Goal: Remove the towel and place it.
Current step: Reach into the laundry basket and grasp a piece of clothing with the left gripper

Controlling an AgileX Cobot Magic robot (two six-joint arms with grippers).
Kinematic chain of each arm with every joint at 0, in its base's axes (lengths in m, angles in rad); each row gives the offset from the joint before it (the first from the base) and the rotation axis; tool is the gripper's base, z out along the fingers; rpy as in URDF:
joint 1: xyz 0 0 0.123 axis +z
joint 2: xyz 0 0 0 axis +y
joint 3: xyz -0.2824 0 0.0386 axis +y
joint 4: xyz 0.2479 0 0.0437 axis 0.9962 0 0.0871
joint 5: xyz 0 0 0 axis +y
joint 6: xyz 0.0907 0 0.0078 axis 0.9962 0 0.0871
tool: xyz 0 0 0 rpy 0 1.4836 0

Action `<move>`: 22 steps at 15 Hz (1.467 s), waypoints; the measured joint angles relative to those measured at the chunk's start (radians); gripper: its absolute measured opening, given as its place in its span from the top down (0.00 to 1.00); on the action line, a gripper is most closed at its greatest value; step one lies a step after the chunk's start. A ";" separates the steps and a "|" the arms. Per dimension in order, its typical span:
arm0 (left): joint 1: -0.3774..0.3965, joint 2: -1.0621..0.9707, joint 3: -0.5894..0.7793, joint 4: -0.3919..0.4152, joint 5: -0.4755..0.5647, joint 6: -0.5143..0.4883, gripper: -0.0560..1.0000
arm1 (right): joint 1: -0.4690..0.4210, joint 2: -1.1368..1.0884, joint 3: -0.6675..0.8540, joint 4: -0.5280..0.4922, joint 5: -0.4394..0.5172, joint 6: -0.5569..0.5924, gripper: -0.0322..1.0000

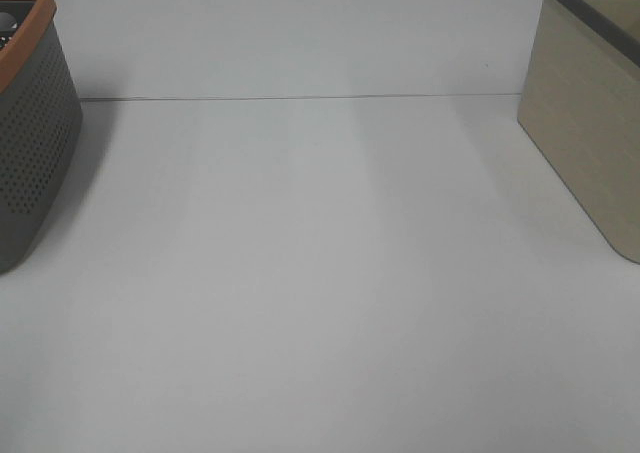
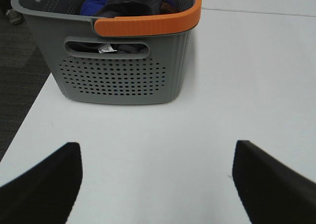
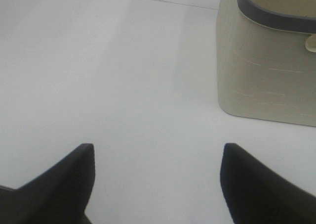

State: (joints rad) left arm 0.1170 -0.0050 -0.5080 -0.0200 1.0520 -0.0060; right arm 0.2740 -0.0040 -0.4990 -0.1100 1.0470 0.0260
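The towel (image 2: 132, 3), a very dark cloth, lies bunched inside the grey perforated basket (image 2: 123, 80) with an orange rim. Its white tag (image 2: 105, 48) shows through the basket's handle slot. My left gripper (image 2: 155, 184) is open and empty above the table, a short way in front of that basket. My right gripper (image 3: 155, 184) is open and empty over bare table, with the beige basket (image 3: 266, 70) ahead of it to one side. Neither gripper shows in the exterior high view. The towel is hidden there too.
The grey basket (image 1: 30, 133) stands at the table's left edge and the beige basket (image 1: 590, 123) with a dark rim at the right edge. A blue cloth (image 2: 91, 6) lies beside the towel in the grey basket. A seam (image 1: 300, 98) crosses the white table.
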 joint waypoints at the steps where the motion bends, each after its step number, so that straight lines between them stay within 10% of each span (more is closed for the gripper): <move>1: 0.000 0.000 0.000 0.000 0.000 0.000 0.21 | 0.000 0.000 0.000 0.000 0.000 0.000 0.28; 22: 0.000 0.000 -0.001 0.020 -0.003 -0.022 0.22 | 0.000 0.000 0.000 0.000 0.000 0.000 0.28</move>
State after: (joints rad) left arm 0.1170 -0.0050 -0.5090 0.0000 1.0490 -0.0280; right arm 0.2740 -0.0040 -0.4990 -0.1100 1.0470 0.0260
